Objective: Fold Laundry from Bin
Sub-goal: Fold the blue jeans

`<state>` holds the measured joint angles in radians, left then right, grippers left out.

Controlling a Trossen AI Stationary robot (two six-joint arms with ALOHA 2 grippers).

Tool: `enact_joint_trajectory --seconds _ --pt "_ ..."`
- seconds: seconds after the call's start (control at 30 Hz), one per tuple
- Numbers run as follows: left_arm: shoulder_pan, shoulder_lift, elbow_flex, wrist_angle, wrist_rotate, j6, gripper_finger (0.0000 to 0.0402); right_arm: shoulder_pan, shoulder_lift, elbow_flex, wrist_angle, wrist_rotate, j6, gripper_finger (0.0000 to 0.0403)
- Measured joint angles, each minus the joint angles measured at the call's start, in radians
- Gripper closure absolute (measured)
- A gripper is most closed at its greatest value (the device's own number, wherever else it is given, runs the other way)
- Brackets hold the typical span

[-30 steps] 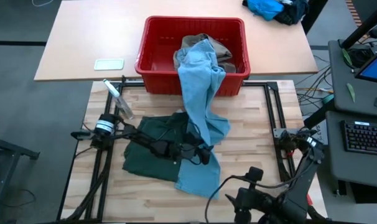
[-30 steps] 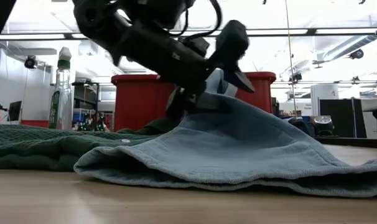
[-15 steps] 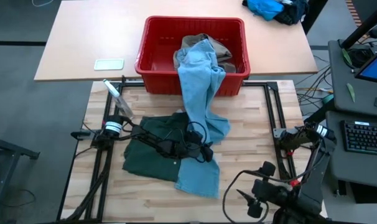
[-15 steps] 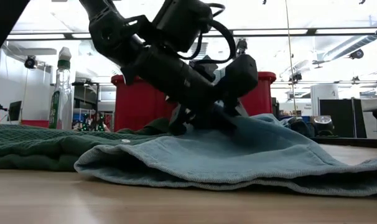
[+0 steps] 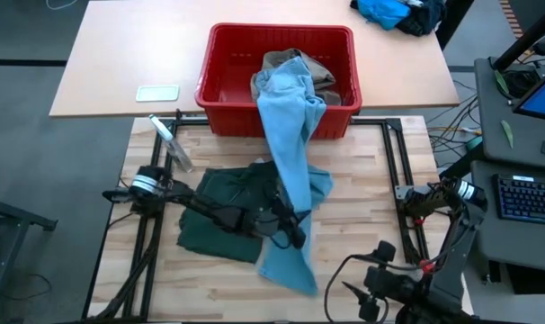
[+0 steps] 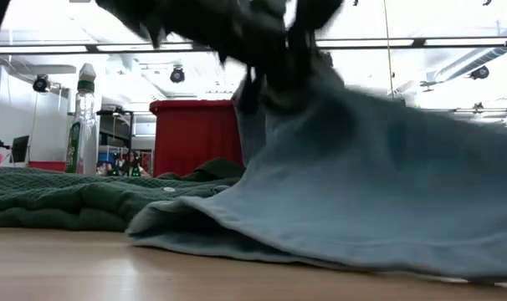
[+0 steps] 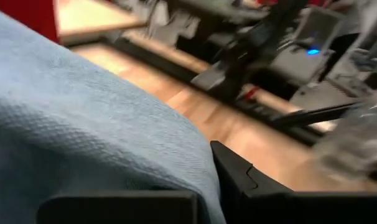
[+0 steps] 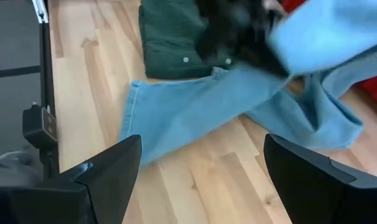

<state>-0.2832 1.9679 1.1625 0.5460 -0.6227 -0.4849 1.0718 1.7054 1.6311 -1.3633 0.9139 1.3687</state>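
So the long light blue denim trousers trail from the bright red plastic bin onto the pale wood slat table, over dark green shorts; left gripper pinches them mid-table, right gripper spread near the table's front edge

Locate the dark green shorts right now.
In the high view, the dark green shorts lie flat left of table centre, partly under the light blue trousers, below the red bin.
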Motion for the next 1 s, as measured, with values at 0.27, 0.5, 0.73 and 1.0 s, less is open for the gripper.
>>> enact_joint_trajectory --seconds 0.27,0.5,0.73,1.0 --pt "-0.095 -0.19 0.0 -0.043 -0.034 0.196 0.0401 0.0 0.0 -0.151 0.233 0.004 -0.077 0.0078" --pt "-0.149 -0.33 -0.006 -0.205 -0.079 0.217 0.0401 -0.024 -0.001 -0.313 0.56 0.012 -0.176 0.0078" --pt "-0.177 -0.414 -0.014 -0.377 -0.078 0.127 0.0402 -0.089 -0.002 -0.445 0.819 0.031 -0.276 0.0078" --pt "-0.186 -0.432 -0.014 -0.526 -0.07 0.013 0.0401 -0.25 -0.002 -0.626 1.276 0.0 -0.482 0.0078"
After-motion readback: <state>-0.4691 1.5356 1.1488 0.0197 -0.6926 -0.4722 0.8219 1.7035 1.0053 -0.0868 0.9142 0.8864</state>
